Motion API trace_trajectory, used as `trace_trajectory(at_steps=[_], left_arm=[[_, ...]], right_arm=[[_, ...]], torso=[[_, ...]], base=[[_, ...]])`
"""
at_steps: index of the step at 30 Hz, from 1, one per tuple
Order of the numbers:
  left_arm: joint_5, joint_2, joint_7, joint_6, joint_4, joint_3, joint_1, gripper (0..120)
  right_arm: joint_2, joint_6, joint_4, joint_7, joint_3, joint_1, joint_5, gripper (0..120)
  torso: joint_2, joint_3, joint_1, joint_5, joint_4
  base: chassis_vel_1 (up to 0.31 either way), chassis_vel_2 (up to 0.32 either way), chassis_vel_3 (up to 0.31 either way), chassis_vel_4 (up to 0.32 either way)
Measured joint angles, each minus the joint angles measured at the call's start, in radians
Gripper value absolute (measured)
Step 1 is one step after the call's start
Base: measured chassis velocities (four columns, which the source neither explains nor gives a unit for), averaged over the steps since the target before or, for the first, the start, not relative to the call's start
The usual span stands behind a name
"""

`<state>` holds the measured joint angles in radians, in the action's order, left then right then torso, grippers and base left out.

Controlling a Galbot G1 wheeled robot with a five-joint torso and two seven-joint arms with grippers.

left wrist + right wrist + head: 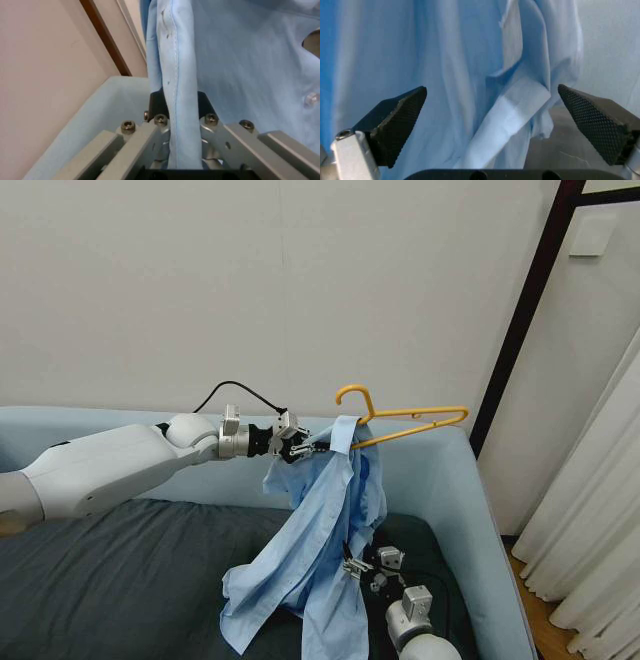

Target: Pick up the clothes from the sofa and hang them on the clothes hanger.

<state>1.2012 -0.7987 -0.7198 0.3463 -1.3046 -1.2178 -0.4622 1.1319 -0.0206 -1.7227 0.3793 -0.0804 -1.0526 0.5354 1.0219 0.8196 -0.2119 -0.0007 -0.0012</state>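
Observation:
A light blue shirt [320, 550] hangs in the air over the sofa, its lower part trailing onto the dark seat. My left gripper [296, 442] holds it up near the collar, shut on a fold of the shirt [182, 112] that runs between the fingers [159, 103]. A yellow hanger [410, 420] floats beside the collar, with one end tucked into the shirt top. My right gripper [362, 570] sits low in front of the hanging fabric, open, its black pads [395, 123] spread wide with the shirt [470, 75] just beyond them.
The sofa has a dark grey seat [110, 580] and pale blue back and arm [470, 510]. A white wall rises behind it. A dark door frame [525, 310] and white curtains [600, 520] stand to the right.

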Motion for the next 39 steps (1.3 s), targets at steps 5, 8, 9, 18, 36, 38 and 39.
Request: trace_trajectory(at_steps=[5,8,9,18,36,38,39], left_arm=[[0.020,0.017,0.007,-0.010,-0.033,-0.023,-0.018,1],[0.024,0.022,0.011,-0.013,-0.047,-0.027,-0.021,1],[0.027,0.023,0.015,-0.014,-0.053,-0.027,-0.021,1],[0.033,0.020,0.025,-0.025,-0.066,-0.030,-0.020,1],[0.020,0.024,0.041,-0.028,-0.087,-0.015,0.011,1],[0.016,0.024,0.041,-0.028,-0.088,-0.017,0.011,1],[0.004,0.024,0.041,-0.028,-0.088,-0.018,0.011,1]], right_arm=[[0.004,-0.033,0.031,0.023,0.010,0.010,0.009,100],[0.001,-0.042,0.031,0.026,0.023,0.013,0.031,100],[0.001,-0.043,0.028,0.026,0.025,0.014,0.041,100],[0.031,-0.057,0.024,0.032,0.014,0.024,0.047,75],[0.034,-0.113,0.051,0.051,-0.002,0.005,-0.060,8],[0.033,-0.110,0.047,0.054,0.001,0.007,-0.051,3],[0.031,-0.108,0.044,0.055,0.005,0.008,-0.042,0]], torso=[[0.000,0.000,0.000,0.0001,0.0001],[0.000,0.000,0.000,0.0000,0.0001],[0.000,0.000,0.000,0.0000,0.0000],[0.000,0.000,0.000,0.0000,0.0001],[0.000,0.000,0.000,0.0001,0.0001],[0.000,0.000,0.000,0.0002,0.0000],[0.000,0.000,0.000,0.0002,0.0001]], base=[[0.000,0.000,0.000,0.000],[0.000,0.000,0.000,0.000],[0.000,0.000,0.000,0.000],[0.000,0.000,0.000,0.000],[0.000,0.000,0.000,0.000],[0.000,0.000,0.000,0.000],[0.000,0.000,0.000,0.000]])
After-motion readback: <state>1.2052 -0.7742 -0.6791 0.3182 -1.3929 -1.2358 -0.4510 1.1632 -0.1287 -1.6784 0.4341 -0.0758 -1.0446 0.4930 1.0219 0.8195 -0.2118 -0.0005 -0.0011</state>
